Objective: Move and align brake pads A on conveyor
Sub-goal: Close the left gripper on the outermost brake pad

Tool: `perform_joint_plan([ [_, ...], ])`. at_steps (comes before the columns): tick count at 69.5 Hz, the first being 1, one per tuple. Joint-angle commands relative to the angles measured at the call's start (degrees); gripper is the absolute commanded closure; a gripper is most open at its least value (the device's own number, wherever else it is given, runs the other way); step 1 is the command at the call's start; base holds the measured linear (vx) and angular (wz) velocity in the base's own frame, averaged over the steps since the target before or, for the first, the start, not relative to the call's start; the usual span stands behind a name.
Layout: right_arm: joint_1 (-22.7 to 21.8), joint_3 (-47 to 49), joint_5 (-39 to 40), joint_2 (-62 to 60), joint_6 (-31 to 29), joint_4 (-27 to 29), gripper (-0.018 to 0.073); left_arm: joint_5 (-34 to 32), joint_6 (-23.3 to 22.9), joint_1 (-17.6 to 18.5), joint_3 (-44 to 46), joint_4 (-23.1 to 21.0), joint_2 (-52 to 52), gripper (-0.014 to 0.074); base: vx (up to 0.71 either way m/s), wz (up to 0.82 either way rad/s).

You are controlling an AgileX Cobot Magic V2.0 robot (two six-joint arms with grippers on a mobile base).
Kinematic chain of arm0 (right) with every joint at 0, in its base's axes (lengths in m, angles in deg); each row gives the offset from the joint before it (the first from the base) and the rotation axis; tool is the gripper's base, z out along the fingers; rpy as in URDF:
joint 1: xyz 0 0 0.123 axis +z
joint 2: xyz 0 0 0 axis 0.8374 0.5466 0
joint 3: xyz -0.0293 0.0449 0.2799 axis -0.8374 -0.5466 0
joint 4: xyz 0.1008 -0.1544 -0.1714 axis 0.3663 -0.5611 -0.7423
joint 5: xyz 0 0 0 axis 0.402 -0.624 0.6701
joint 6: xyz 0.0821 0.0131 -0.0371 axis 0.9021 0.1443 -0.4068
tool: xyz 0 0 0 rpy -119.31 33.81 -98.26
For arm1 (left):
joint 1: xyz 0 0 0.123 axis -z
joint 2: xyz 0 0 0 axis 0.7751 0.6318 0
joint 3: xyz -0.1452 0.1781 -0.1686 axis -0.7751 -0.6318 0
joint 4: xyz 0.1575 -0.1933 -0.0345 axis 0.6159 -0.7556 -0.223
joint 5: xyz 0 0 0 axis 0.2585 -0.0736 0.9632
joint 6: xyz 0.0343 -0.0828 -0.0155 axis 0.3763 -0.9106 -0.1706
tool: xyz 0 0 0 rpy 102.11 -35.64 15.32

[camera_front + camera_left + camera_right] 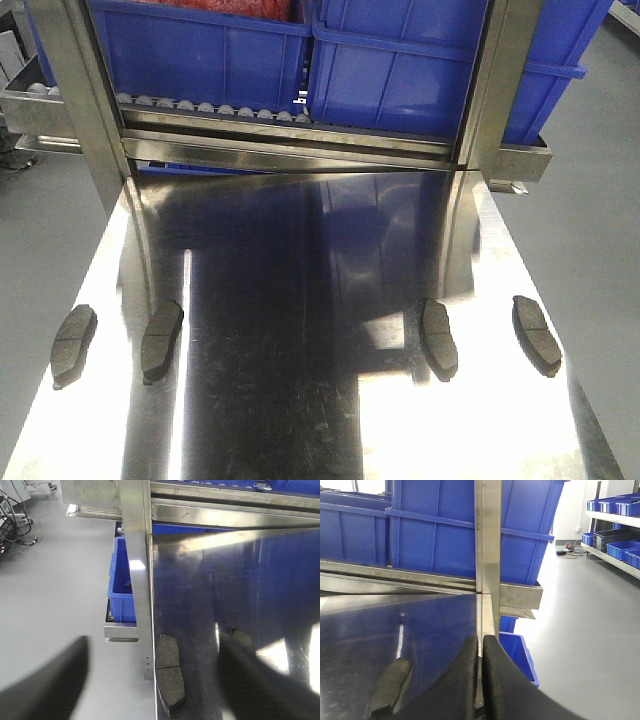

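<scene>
Four brake pads A lie in a row on a shiny steel tabletop (300, 300): far left (73, 345), left (162, 341), right (438, 338) and far right (537, 335). No gripper shows in the front view. My left gripper (155, 641) hangs open over the table's left edge. One pad (170, 672) lies between its blurred fingers, and a second pad (242, 639) is half hidden behind the right finger (250, 680). My right gripper (480, 645) is shut, fingers pressed together over the table's right edge, with a pad (390, 687) just to its left. The conveyor is behind the table.
Large blue bins (200, 50) sit on a roller rack behind the table, held by steel posts (80, 90) (500, 80). A blue bin (122, 580) sits low off the table's left side, another (517, 655) off the right. Grey floor lies on both sides.
</scene>
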Motion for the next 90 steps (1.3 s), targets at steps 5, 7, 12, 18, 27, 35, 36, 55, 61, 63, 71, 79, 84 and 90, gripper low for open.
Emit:
perform_joint_plan([
  [5,-0.3,-0.9,4.4,-0.7,0.0,-0.5,0.0553,-4.4,-0.9,0.1,2.0,-1.3,0.2,-0.0137,0.00,0.00],
  [7,-0.3,-0.9,4.4,-0.7,0.0,-0.5,0.0553,-4.4,-0.9,0.1,2.1,-1.3,0.3,-0.0134,0.00,0.00],
  [12,-0.3,-0.9,4.4,-0.7,0.0,-0.5,0.0553,-4.1,-2.2,0.1,2.2,-1.1,2.0,-0.0121,0.00,0.00],
  [18,-0.3,-0.9,4.4,-0.7,0.0,-0.5,0.0553,-1.6,-5.0,0.1,3.9,-1.1,7.2,-0.0097,0.00,0.00],
  [27,-0.3,-0.9,4.4,-0.7,0.0,-0.5,0.0553,5.2,-4.9,0.1,9.1,-1.0,17.1,-0.0070,0.00,0.00],
  [35,-0.3,-0.9,4.4,-0.7,0.0,-0.5,0.0553,9.3,-4.5,0.1,14.7,-1.0,27.2,-0.0059,0.00,0.00],
  [36,-0.3,-0.9,4.4,-0.7,0.0,-0.5,0.0553,9.5,-4.5,0.1,15.3,-1.0,28.1,-0.0059,0.00,0.00],
  [55,-0.3,-0.9,4.4,-0.7,0.0,-0.5,0.0553,15.4,-1.4,0.1,27.2,-0.6,46.2,-0.0046,0.00,0.00],
  [61,-0.3,-0.9,4.4,-0.7,0.0,-0.5,0.0553,16.9,-0.3,0.3,30.1,-0.6,50.5,-0.0043,0.00,0.00],
  [63,-0.3,-0.9,4.4,-0.7,0.0,-0.5,0.0553,17.2,-0.2,0.4,31.0,-0.6,51.8,-0.0043,0.00,0.00],
  [71,-0.3,-0.9,4.4,-0.7,0.0,-0.5,0.0553,19.0,-0.1,1.6,34.6,-0.5,56.7,-0.0035,0.00,0.00],
  [79,-0.3,-0.9,4.4,-0.7,0.0,-0.5,0.0553,21.5,-0.1,1.7,37.3,-0.5,61.0,-0.0032,0.00,0.00],
  [84,-0.3,-0.9,4.3,-0.7,0.0,-0.5,0.0553,23.3,-0.1,1.7,38.1,-0.5,62.9,-0.0031,0.00,0.00],
  [90,-0.3,-0.9,4.4,-0.7,0.0,-0.5,0.0553,24.2,0.0,1.7,38.2,-0.5,64.4,-0.0028,0.00,0.00],
])
